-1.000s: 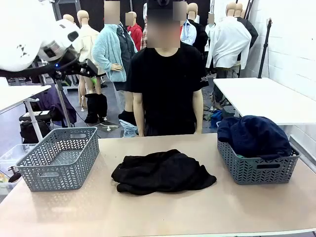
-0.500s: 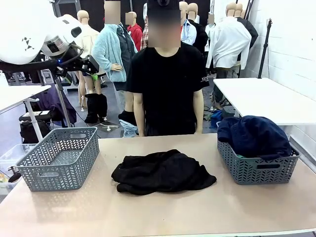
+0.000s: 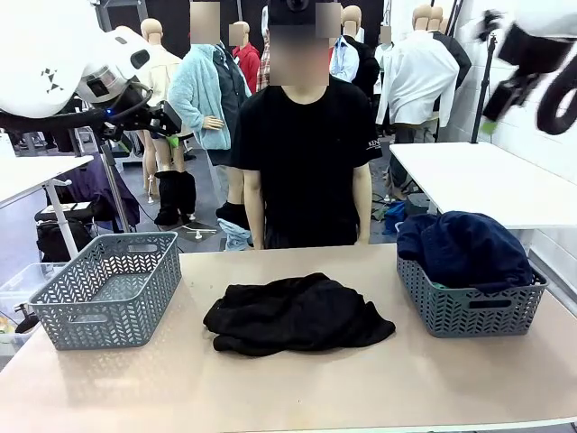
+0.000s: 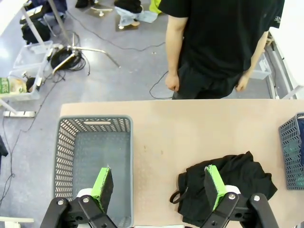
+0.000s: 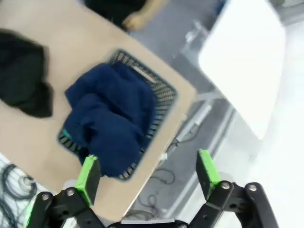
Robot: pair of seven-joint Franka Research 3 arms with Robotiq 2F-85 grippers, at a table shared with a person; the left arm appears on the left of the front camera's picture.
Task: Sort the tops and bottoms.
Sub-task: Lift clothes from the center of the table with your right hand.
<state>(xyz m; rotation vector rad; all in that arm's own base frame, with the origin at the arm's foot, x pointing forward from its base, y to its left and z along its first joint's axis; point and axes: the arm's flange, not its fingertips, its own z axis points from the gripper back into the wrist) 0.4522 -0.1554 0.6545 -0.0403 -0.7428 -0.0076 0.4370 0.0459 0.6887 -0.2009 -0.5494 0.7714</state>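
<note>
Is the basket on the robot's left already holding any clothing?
No. The left wrist view looks straight down into the left basket and shows only its bare grey floor.

Left arm [image 3: 41,59]: glossy white rounded shell, small black marks printed on it, a grey-and-black joint ring, and black cabling running toward 3 o'clock. Left tool [image 4: 159,187]: black linked fingers with silver screws at the pivots, bright green pads [image 4: 102,185] on their inner faces. Right tool [image 5: 147,178]: same black build with green pads. Right arm [image 3: 541,54], blurred at 1 o'clock: white and black. Person [image 3: 302,144]: black short-sleeved T-shirt with small white lettering on one sleeve, and dark trousers.
</note>
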